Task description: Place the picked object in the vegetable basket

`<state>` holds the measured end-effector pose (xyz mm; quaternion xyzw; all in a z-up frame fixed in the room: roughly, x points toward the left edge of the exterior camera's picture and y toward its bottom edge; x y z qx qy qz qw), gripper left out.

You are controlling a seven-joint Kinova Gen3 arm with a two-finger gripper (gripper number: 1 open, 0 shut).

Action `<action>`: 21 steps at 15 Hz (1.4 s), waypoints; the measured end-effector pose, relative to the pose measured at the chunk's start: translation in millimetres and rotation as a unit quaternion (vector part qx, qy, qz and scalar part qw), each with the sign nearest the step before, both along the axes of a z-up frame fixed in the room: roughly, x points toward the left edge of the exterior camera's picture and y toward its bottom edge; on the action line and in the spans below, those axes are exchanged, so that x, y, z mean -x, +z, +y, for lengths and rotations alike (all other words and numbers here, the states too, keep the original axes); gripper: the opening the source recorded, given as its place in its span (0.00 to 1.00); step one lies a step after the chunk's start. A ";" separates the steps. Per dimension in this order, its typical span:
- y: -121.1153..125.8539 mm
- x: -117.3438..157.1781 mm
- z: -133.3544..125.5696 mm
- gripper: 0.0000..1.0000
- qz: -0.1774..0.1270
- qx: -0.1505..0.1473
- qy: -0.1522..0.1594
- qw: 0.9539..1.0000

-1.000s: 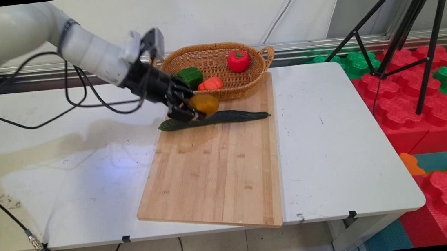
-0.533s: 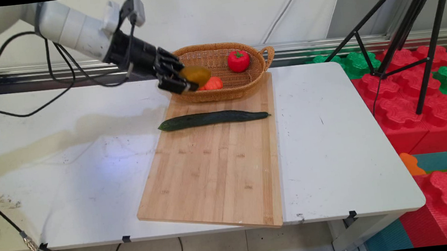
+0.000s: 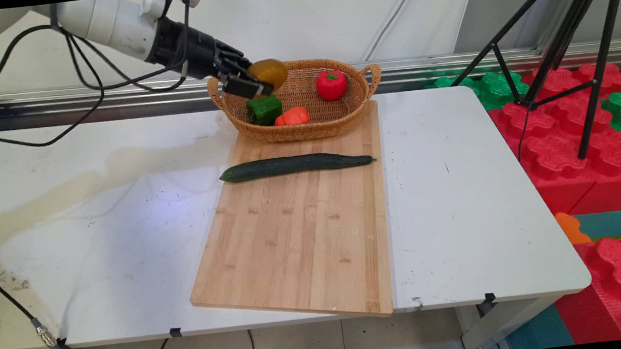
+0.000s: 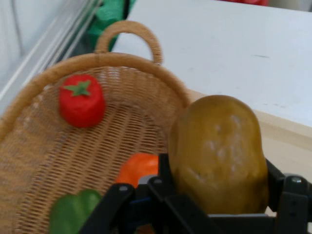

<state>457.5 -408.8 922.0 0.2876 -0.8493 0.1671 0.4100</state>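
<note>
Seen from the near side of the desk (image 3: 462,211): a wooden cutting board (image 3: 300,244) lies nearest, a cucumber (image 3: 295,165) across its far part, just in front of the wicker basket (image 3: 359,87). Inside the basket sit a green pepper (image 3: 264,109), an orange piece (image 3: 293,117) and a red tomato (image 3: 331,84). Above the basket's left rim, the gripper (image 3: 249,83) pinches a brownish potato (image 3: 268,73). Handled well, the potato would stay level and clear of the rim, over bare weave.
</note>
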 end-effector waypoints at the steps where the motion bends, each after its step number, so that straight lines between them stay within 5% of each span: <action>1: -2.6 -1.5 -7.9 0.00 -0.003 0.002 0.006 1.000; 11: -50.4 16.6 -94.7 0.00 -0.038 -0.012 0.052 0.998; 21: -89.6 37.7 -135.8 0.00 -0.066 -0.039 0.076 0.994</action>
